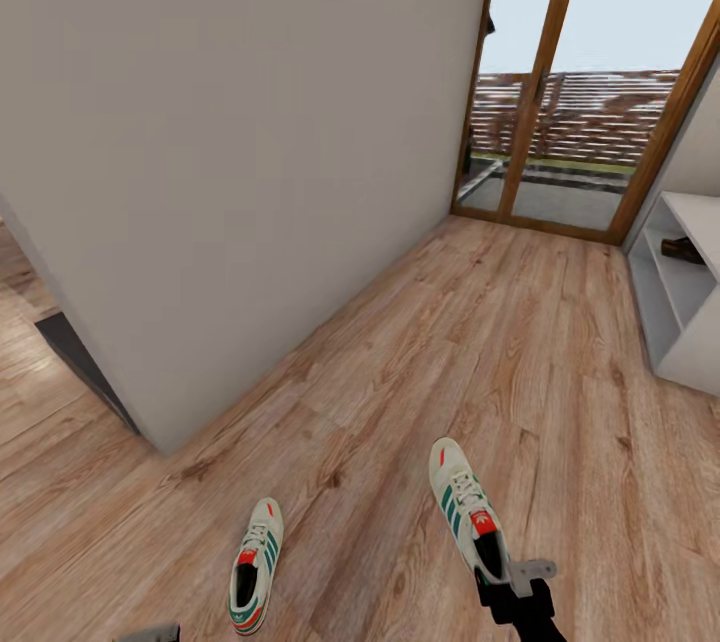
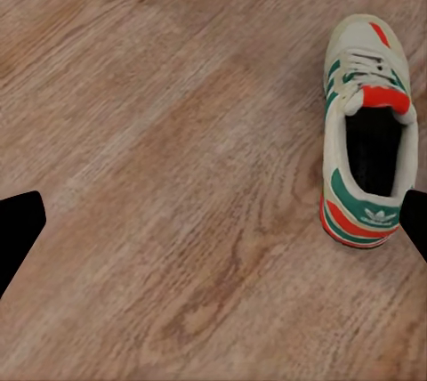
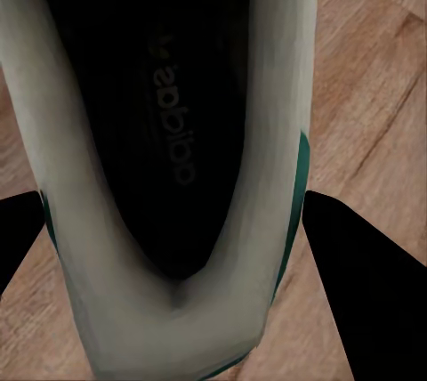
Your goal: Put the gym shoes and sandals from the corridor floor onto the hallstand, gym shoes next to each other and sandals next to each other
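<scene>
Right wrist view: right gripper hangs over the heel of the right shoe, fingers closed on either side of the heel collar, gripping the shoe.
Left gripper: black fingertips parted wide, nothing between them; left shoe lies off to one side, close to one fingertip.
Shoes: left one flat on the floor, right one held up in the right gripper, soles down, toes pointing ahead, well apart from each other.
Handling: looks light, upper soft and likely to give; the padded heel collar or the sidewalls by the opening seem the firmest hold, and the smooth sides could slip.
Rack: rack stands far right, well away; a dark item on its shelf, possibly a sandal, too small to tell.
Stage: first pickup under way, by the look of it.
</scene>
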